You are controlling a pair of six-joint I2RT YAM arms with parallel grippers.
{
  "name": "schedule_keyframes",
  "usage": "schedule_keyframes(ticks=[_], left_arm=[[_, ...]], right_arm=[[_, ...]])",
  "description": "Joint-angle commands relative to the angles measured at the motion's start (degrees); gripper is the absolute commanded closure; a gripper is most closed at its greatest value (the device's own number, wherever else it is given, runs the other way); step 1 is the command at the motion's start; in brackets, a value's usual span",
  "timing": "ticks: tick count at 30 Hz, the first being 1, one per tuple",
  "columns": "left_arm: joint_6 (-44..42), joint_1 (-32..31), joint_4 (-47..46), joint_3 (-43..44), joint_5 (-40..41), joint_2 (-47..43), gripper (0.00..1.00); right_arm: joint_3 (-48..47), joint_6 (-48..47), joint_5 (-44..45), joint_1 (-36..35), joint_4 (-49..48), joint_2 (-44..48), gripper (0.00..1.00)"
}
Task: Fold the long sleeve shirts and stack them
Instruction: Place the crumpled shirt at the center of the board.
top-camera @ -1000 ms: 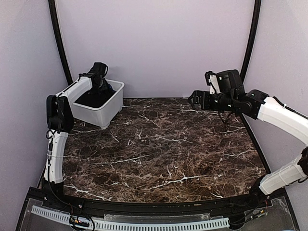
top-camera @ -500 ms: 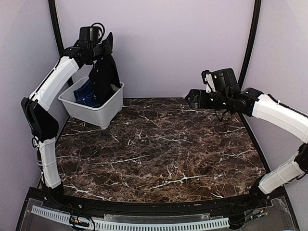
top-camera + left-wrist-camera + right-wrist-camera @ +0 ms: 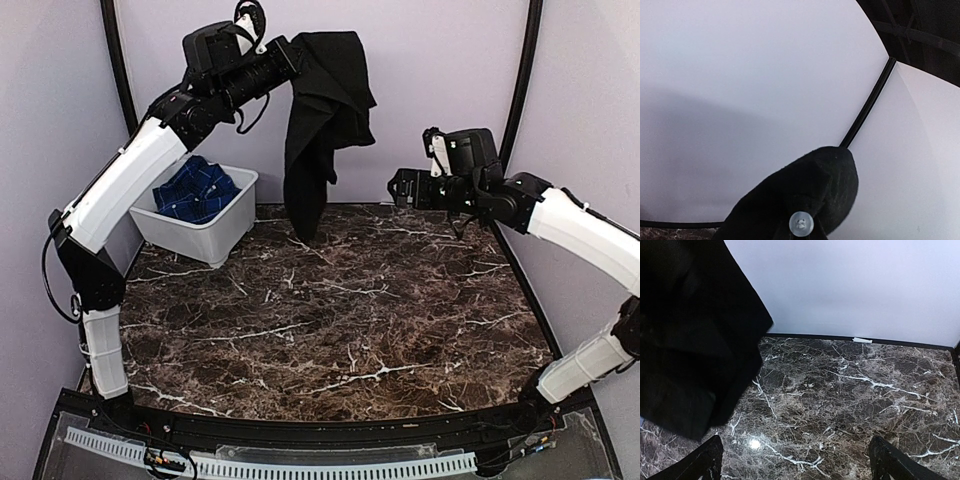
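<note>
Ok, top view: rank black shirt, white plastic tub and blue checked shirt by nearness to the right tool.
1. Black cloth shirt, hanging left of the right tool.
2. White plastic tub, back left.
3. Blue checked shirt, inside that tub.

No lettering, label, brand, number or sign can be read anywhere in these views, whether on the garments, the tub, the arms or the walls.

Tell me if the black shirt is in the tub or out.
Out: the left hand holds the black shirt aloft, hanging beside the white tub.
</note>
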State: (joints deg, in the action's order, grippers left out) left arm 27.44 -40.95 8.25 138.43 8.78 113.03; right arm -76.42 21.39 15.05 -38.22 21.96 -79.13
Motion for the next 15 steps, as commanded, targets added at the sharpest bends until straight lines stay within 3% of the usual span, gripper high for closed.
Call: schedule_keyframes(ticks=[1, 4, 5, 6, 7, 10, 15], left_arm=[[6.41, -0.05, 0.06, -6.22, 2.96, -3.40, 1.00], [13.86, 1.64, 10.50, -13.66, 6.25, -4.96, 1.00], [15.27, 2.31, 11.81, -20.91, 5.61, -5.73, 1.00], [17.25, 3.54, 11.31, -25.49, 4.48, -7.85, 1.00], [17.89, 4.18, 9.31, -37.42, 0.91, -9.29, 1.00], [21.60, 5.47, 0.85, -62.30, -5.22, -15.39, 1.00], [24.01, 4.41, 0.01, -76.92, -6.81, -22.58, 1.00]], right_arm=[[1.39, -0.91, 1.69, -0.10, -2.17, 1.90, 0.01], [1.95, -0.84, 0.97, -0.10, -1.39, 0.87, 0.01], [2.18, -0.72, 0.81, -0.10, -0.79, 0.25, 0.01], [2.68, -0.69, 0.35, -0.10, -0.43, 0.02, 0.02], [3.41, -0.65, -0.40, -0.17, -0.20, -0.38, 0.02], [6.58, 0.25, -4.74, -0.25, -0.44, -1.71, 0.01], [9.84, 2.36, -6.79, -2.38, 0.79, -6.02, 0.04]])
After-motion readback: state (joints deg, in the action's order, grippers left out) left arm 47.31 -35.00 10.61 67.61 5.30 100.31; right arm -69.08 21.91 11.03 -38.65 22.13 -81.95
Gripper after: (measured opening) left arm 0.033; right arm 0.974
